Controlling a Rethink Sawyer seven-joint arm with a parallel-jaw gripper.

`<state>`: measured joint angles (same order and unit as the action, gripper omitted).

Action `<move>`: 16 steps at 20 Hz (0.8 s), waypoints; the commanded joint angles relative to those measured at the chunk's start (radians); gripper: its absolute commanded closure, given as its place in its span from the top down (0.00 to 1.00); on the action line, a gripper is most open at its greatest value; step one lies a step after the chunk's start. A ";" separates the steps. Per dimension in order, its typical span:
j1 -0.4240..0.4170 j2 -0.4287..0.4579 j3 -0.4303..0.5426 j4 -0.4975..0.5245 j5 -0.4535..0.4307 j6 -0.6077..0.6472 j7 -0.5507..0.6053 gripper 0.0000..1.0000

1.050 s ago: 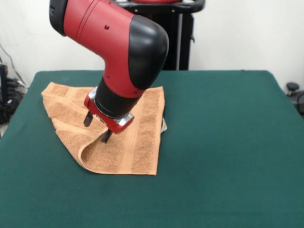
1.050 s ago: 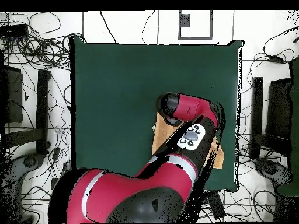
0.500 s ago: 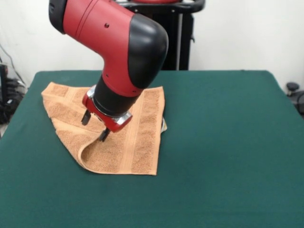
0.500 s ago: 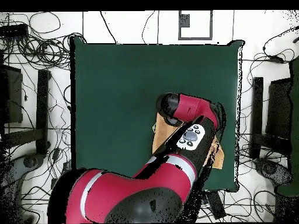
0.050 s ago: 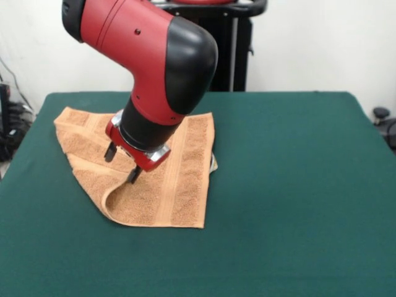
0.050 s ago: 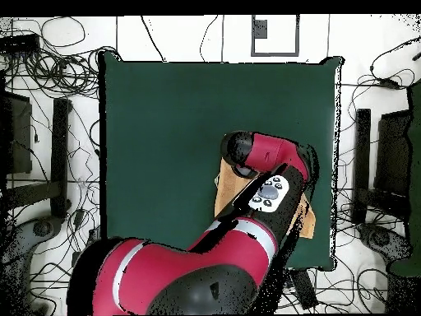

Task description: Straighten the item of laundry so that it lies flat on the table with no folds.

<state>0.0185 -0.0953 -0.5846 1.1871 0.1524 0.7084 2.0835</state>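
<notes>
Presently the jaws stand apart, two dark fingers (image 5: 110,152) spread with nothing between them; the gripper (image 5: 121,164) hangs just above the towel (image 5: 185,179), over its middle-left part, and whether a tip touches the cloth cannot be told; the red and black arm (image 5: 145,55) descends from above and hides much of the cloth in the overhead view, where only orange slivers (image 6: 224,191) show beside it.

The towel lies on the table (image 5: 297,204) toward the front view's left side, well within the green top; it is not flat; the near-left edge is rolled over into a raised fold (image 5: 111,198), and a small pale tag shows beneath the right edge (image 5: 213,164); the woven bands run lengthwise and look smooth.

Judgement: the task is unfinished; the fold remains to be drawn out.

No legible brand, label or writing is visible; the panel on the arm (image 6: 270,192) shows buttons only.
</notes>
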 commanded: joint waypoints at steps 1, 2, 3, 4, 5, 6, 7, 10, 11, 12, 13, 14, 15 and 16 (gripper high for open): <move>0.027 0.003 0.061 0.070 0.039 0.046 0.240 1.00; 0.024 0.008 0.066 0.070 0.040 0.037 0.240 1.00; 0.022 0.013 0.070 0.069 0.041 0.028 0.242 1.00; 0.020 0.018 0.074 0.068 0.042 0.020 0.242 1.00; 0.018 0.023 0.078 0.067 0.044 0.013 0.243 1.00; 0.017 0.026 0.082 0.069 0.044 0.004 0.243 1.00; 0.015 0.029 0.086 0.071 0.045 -0.006 0.243 1.00; 0.009 0.035 0.097 0.074 0.047 -0.018 0.237 1.00; 0.007 0.036 0.100 0.075 0.047 -0.023 0.235 1.00; 0.005 0.039 0.103 0.075 0.048 -0.029 0.234 1.00; 0.002 0.040 0.107 0.076 0.048 -0.035 0.231 1.00; 0.000 0.042 0.110 0.077 0.049 -0.042 0.229 1.00; -0.004 0.042 0.116 0.078 0.048 -0.051 0.225 1.00; -0.008 0.042 0.123 0.081 0.050 -0.057 0.220 1.00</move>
<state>0.0155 -0.0853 -0.5844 1.1891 0.1530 0.7080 2.0835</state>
